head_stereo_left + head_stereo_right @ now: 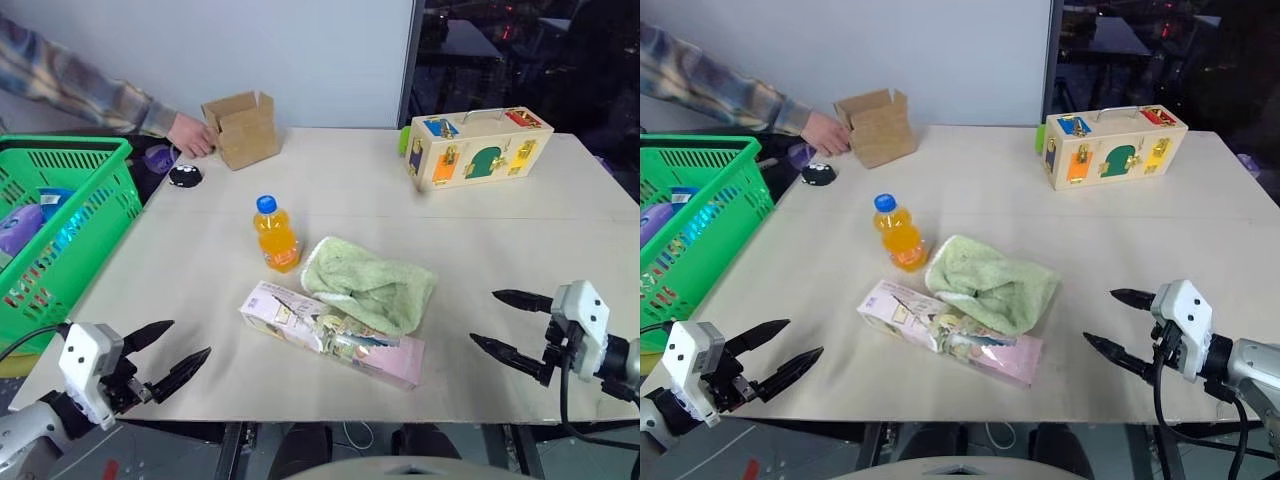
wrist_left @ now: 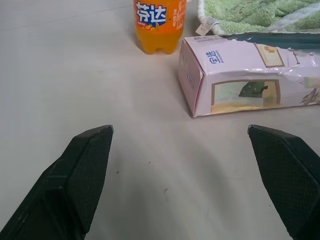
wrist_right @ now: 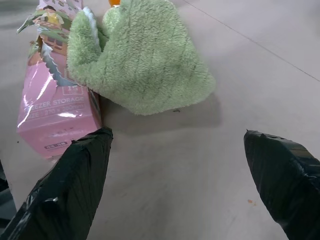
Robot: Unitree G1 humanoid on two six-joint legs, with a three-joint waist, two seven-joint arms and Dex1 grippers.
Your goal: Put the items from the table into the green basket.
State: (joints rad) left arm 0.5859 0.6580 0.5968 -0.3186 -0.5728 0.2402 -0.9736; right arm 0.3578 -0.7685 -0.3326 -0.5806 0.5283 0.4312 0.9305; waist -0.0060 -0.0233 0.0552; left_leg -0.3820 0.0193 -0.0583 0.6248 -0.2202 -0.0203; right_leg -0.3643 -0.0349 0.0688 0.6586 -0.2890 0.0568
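So both grippers are just hanging over the near edge of the counter [image 1: 520, 210] right now, left gripper [image 1: 167, 352] at the near left corner and right gripper [image 1: 508, 323] over on the near right side, and both have their jaws spread wide with nothing between them. The stuff is sitting in the middle between them: the pink-and-white carton [image 1: 330, 334] lies flat on its long side, angled across the counter, and it looks kinda crumpled along the top. A fuzzy green towel [image 1: 368, 283] is bunched up right against the far side of the carton, touching it and maybe draped a bit over its edge. The little orange bottle [image 1: 276, 235] with the blue cap stands upright just past the carton, right beside the towel's left end. The green basket [image 1: 60, 230] sits off the left edge of the counter, well away from the carton and bottle, and it's already got some blue and purple packets in it. At the far side there's a small open cardboard box [image 1: 242, 128] with a person's hand [image 1: 190, 134] resting against it, a small black round thing [image 1: 185, 176] near that, and a wooden latch box [image 1: 477, 146] with colourful doors on the far right.
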